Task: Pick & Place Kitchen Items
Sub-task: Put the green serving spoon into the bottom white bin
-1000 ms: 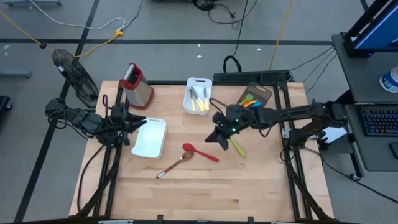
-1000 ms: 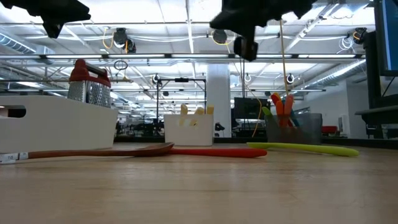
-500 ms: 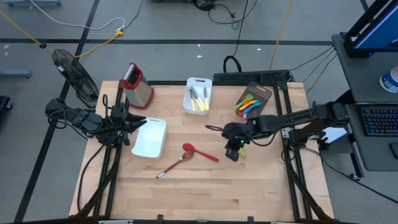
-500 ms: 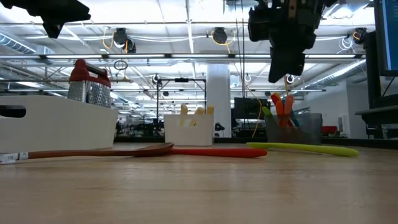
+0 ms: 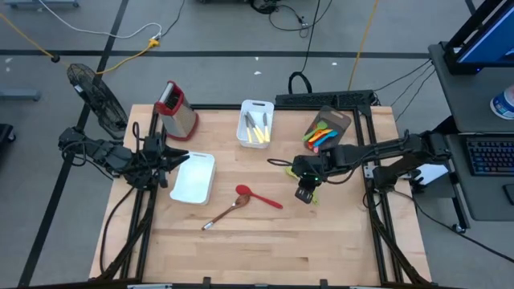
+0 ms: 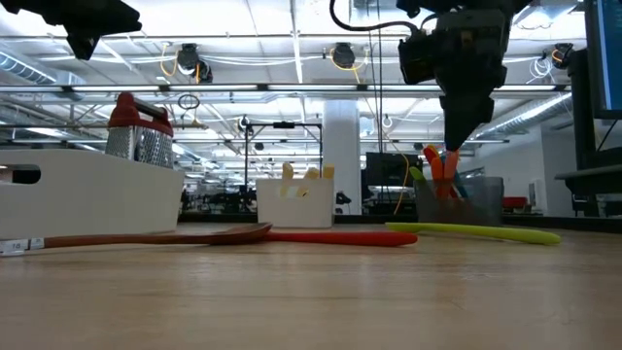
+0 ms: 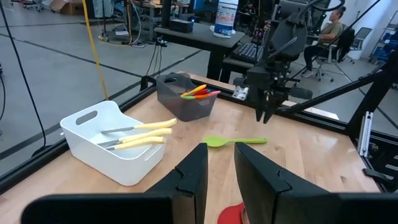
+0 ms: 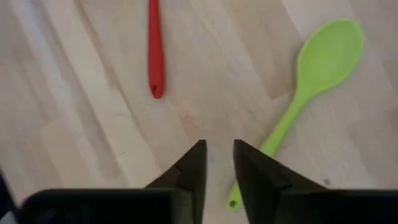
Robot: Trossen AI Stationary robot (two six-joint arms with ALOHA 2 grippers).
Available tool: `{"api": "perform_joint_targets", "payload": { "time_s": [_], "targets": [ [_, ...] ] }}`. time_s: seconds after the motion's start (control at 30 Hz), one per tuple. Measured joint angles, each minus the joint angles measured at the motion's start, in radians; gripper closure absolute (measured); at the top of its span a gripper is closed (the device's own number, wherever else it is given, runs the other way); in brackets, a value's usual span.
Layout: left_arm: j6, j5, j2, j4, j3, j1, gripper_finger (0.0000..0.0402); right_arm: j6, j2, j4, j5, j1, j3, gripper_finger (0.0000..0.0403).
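Note:
A green spoon [image 8: 311, 81] lies flat on the wooden table right of centre, its bowl [image 5: 291, 170] toward the far left. My right gripper [image 5: 305, 193] hangs above its handle and points steeply down, its fingers a narrow gap apart with nothing between them [image 8: 219, 162]. A red spoon [image 5: 255, 195] and a brown wooden spoon [image 5: 225, 214] lie on the table at the centre. My left gripper [image 7: 221, 168] waits high at the table's left by the white tray, slightly open and empty.
A white bin [image 5: 255, 124] with cream knives stands at the far centre. A grey bin [image 5: 325, 130] with coloured utensils is at the far right. A white tray [image 5: 194, 178] lies at the left, and a metal grater [image 5: 177, 108] with a red top stands at the far left.
My right gripper has swung from pointing nearly level toward the table's left to pointing steeply down. Its fingertips have gone toward the right and near edges and have sunk closer over the green spoon's handle. The spoons have not moved.

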Motion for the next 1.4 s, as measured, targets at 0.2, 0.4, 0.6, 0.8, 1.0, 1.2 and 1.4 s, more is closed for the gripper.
{"api": "perform_joint_targets", "payload": {
  "time_s": [0.2, 0.4, 0.6, 0.8, 1.0, 1.2, 1.4],
  "targets": [
    [0.0, 0.0, 0.0, 0.0, 0.0, 0.0, 0.0321, 0.004, 0.0, -0.002, 0.024, 0.0, 0.0, 0.0255],
    [0.001, -0.019, 0.0, 0.0, 0.0, 0.0, 0.0321, 0.005, 0.0, 0.01, 0.022, 0.001, -0.036, 0.0197],
    [0.001, -0.084, 0.0, 0.0, 0.0, 0.0, 0.0321, 0.052, 0.0, 0.044, 0.018, 0.001, -0.104, 0.0185],
    [0.002, -0.133, 0.0, 0.0, 0.0, 0.0, 0.0321, 0.113, 0.0, 0.121, 0.018, 0.0, -0.17, 0.0197],
    [0.002, -0.136, 0.0, 0.0, 0.0, 0.0, 0.0321, 0.113, 0.0, 0.181, 0.025, -0.001, -0.212, 0.0204],
    [0.001, -0.136, 0.0, 0.0, 0.0, 0.0, 0.0321, 0.076, 0.013, 0.188, 0.057, -0.005, -0.214, 0.0201],
    [0.001, -0.136, 0.0, 0.0, 0.0, 0.0, 0.0321, 0.058, 0.078, 0.202, 0.07, -0.008, -0.214, 0.0202]
  ]
}}
